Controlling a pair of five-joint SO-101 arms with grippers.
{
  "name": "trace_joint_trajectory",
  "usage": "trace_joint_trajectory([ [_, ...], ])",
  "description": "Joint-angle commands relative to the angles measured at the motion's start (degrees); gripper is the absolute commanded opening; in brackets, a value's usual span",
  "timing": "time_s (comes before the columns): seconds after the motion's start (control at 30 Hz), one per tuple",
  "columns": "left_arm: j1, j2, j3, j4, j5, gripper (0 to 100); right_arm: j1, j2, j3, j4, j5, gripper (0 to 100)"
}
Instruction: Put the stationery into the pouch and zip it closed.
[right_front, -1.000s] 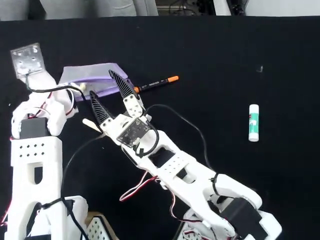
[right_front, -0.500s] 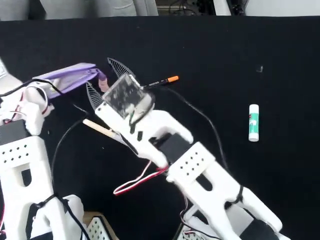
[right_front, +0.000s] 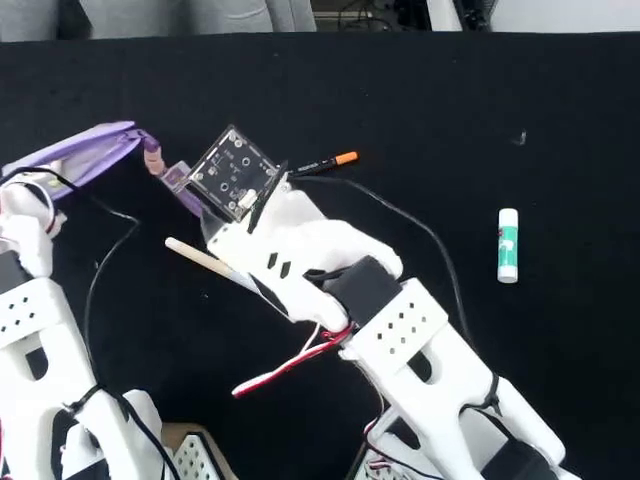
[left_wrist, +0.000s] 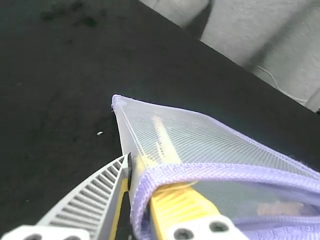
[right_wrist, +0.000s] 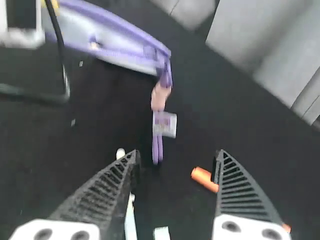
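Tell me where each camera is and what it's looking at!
High view: fixed above, looking down at the table; both white arms show, plus pouch, pen and glue stick.
Left wrist view: on the left arm, looking along the left gripper, shut on the pouch.
Right wrist view: on the right arm, looking past the open right gripper at the zipper pull.
Shared: high and right wrist views both show the pen's orange cap.

Black table (right_front: 520, 90) carries glue stick (right_front: 508, 245), orange-capped marker (right_front: 330, 162), perhaps a wooden stick (right_front: 200, 257)
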Motion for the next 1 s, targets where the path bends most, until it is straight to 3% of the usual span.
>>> trace_joint_trajectory([
  [0.0,-0.66,-0.53,-0.66,-1.76,0.53,3,0.88,0.04,3.03,1.23,0.0,23.0],
  [0.3,-0.75,-0.53,-0.04,-1.85,0.53,3,0.7,14.2,6.02,-5.63,-0.09,23.0],
  [0.97,-6.2,-0.53,2.24,-7.12,3.25,3,-2.29,45.05,-9.98,-6.68,-0.26,23.0],
])
